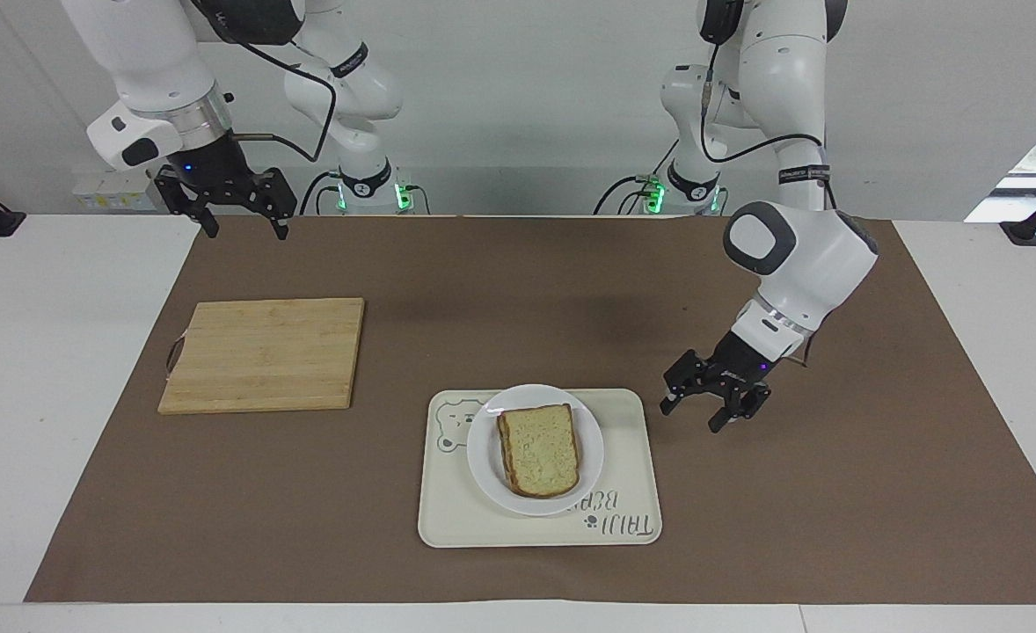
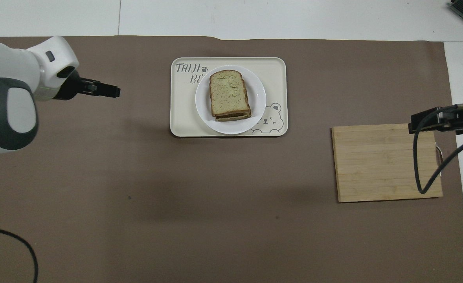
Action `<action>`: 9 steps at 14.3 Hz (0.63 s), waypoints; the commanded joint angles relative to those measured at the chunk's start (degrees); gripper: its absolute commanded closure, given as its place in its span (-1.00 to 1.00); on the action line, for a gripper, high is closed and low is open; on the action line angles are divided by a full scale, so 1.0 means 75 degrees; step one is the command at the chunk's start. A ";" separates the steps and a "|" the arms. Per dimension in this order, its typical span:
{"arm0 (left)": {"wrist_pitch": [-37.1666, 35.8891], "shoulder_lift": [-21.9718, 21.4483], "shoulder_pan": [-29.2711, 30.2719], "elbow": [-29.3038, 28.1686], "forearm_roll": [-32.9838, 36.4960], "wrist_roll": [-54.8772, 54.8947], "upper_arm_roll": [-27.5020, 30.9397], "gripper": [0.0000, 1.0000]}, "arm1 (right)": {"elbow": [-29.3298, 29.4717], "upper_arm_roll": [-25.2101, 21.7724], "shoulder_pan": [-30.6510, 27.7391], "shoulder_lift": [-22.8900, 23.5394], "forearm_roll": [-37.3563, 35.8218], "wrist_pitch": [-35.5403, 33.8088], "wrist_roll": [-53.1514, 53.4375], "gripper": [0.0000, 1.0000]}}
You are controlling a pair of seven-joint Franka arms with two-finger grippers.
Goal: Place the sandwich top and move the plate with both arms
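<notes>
Sandwich top [image 1: 539, 447] is seated on a lower slice, stack is centred on the plate [image 1: 485, 466]. Plate is carried by the cream tray [image 1: 449, 520] with the bear drawing, on the brown mat [image 1: 518, 290], farther from the robots than the cutting board [image 1: 265, 353]. Board is located toward the right arm's end of the table, well apart from the tray, nothing on it.

Left gripper [image 1: 713, 408] is held over bare mat well away from the tray's edge at the left arm's end; fingers are spread, nothing is pinched, no contact with tray or plate is seen. In the overhead view it [image 2: 111, 90] is seen clear of the tray.

Right gripper [image 1: 241, 226] is held raised over the mat's edge at the robots' end, above the board's end of the table; fingers are spread, nothing held. Right arm is parked, waiting.
</notes>
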 commanded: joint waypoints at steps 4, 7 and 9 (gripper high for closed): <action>-0.2819 -0.0681 0.0031 0.1170 0.2158 -0.0009 0.0455 -1.00 | 0.0008 0.0049 -0.0072 -0.0068 0.0152 -0.0091 0.0073 -1.00; -0.3312 -0.1127 0.0276 0.1193 0.2465 0.0143 0.0432 -1.00 | 0.0008 0.0049 -0.0072 -0.0068 0.0152 -0.0091 0.0073 -1.00; -0.3663 -0.1210 0.0301 0.1392 0.2465 0.0132 0.0444 -1.00 | 0.0008 0.0049 -0.0072 -0.0068 0.0152 -0.0091 0.0073 -1.00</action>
